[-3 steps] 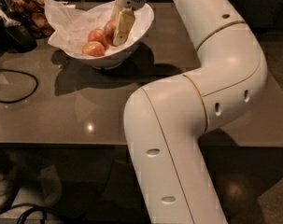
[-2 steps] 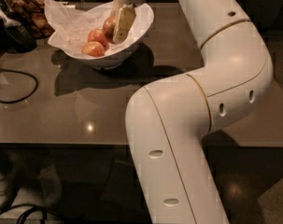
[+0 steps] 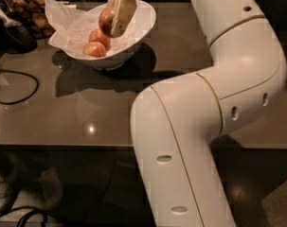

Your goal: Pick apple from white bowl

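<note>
The white bowl (image 3: 142, 28), lined with crumpled white paper, stands at the back of the dark table. My gripper (image 3: 111, 24) hangs over the bowl and is shut on the apple (image 3: 105, 19), a dull brownish-red one, holding it just above the other fruit. One pale finger (image 3: 123, 13) lies across the apple's right side; the other finger is hidden behind it. A brighter red apple (image 3: 100, 37) and an orange-yellow apple (image 3: 94, 49) lie in the bowl below.
My big white arm (image 3: 219, 93) fills the right and middle foreground. A black cable (image 3: 20, 86) loops on the table at left. A dark object (image 3: 13, 34) and a clear jar of brown food (image 3: 31, 11) sit at the back left.
The gripper has risen a little with the apple in it, so the apple now hangs clear of the two apples left in the bowl.
</note>
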You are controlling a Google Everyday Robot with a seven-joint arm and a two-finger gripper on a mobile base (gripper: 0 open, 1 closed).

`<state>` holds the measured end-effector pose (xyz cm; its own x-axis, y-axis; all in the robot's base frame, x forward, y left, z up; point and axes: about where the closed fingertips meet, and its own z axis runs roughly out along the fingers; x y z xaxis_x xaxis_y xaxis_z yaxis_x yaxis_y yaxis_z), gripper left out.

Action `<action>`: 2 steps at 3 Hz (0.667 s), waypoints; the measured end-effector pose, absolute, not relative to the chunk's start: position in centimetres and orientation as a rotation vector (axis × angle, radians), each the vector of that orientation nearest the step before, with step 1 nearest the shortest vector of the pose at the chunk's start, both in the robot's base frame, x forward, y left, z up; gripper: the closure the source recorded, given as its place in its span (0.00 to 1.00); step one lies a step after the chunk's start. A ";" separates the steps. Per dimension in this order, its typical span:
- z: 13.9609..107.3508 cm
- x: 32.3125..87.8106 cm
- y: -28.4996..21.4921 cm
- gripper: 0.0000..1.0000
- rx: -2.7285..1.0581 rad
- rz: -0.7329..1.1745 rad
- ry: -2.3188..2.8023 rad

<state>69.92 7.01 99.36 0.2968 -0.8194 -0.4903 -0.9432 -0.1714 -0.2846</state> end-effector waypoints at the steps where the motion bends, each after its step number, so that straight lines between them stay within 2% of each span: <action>1: 101.6 68.6 7.5 1.00 -2.032 0.314 1.508; 2: 105.4 66.3 8.0 1.00 -2.018 0.314 1.442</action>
